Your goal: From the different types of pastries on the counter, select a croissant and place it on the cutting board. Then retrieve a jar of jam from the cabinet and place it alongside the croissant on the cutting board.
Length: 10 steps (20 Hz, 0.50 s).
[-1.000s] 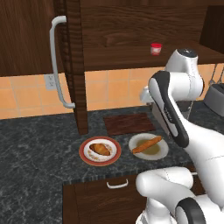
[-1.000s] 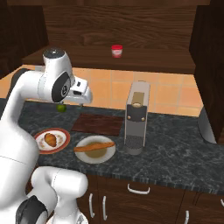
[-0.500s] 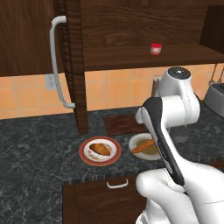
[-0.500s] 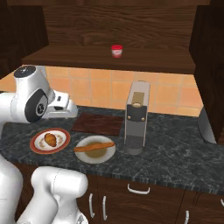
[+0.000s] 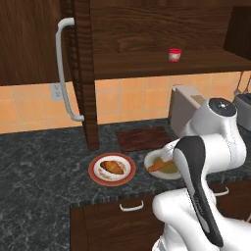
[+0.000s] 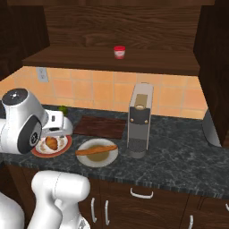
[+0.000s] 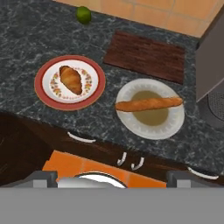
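The croissant (image 7: 71, 79) lies on a round red-rimmed plate (image 7: 46, 98), also seen as the croissant (image 5: 112, 167) (image 6: 52, 143) near the counter's (image 7: 26, 39) front edge. The cutting board (image 7: 146, 55) (image 5: 142, 138) (image 6: 100, 126) lies bare behind it, toward the wall. A long baguette-like stick (image 7: 148, 104) (image 6: 96, 150) rests on a cream plate (image 7: 175, 124). The jar of jam (image 5: 174, 54) (image 6: 119, 52) stands on the open cabinet's shelf (image 5: 147, 63). My gripper (image 7: 111, 178) hangs open and holds nothing, high above the counter's front edge, apart from both plates.
A grey coffee machine (image 6: 140, 118) (image 7: 210, 52) stands right of the board. A lime (image 7: 83, 15) (image 6: 62, 108) sits by the tiled wall. The open cabinet door with its long curved handle (image 5: 63, 68) juts out at the left. Drawer handles (image 7: 83, 138) line the front.
The arm has folded down and back toward the counter's front, and the hand now hangs lower, over the plates. The jaws have spread a little wider. Nothing on the counter has moved.
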{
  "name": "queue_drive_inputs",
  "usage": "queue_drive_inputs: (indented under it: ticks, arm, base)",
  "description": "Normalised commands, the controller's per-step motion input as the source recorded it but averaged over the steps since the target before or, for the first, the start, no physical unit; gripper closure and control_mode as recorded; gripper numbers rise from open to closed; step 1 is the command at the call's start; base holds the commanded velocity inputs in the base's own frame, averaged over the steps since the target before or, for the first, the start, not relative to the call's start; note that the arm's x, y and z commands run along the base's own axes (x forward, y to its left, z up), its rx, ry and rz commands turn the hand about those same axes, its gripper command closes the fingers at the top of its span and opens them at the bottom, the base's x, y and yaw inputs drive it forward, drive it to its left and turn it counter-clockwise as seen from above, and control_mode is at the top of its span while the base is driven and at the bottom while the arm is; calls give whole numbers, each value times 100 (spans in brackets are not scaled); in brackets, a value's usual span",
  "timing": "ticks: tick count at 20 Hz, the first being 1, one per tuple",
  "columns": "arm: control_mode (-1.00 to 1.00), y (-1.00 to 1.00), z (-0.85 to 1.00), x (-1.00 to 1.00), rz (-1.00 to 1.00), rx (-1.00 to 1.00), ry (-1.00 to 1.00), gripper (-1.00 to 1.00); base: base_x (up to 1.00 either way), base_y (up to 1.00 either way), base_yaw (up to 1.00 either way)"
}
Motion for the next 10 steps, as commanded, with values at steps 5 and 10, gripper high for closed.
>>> queue_drive_inputs:
  ticks: [5, 10]
  arm:
    - [-100, 19, 0, -6, 16, 2, 10, -100]
    - [-100, 54, -4, 51, 0, -1, 20, -100]
  base:
    - [0, 0, 0]
    - [0, 0, 0]
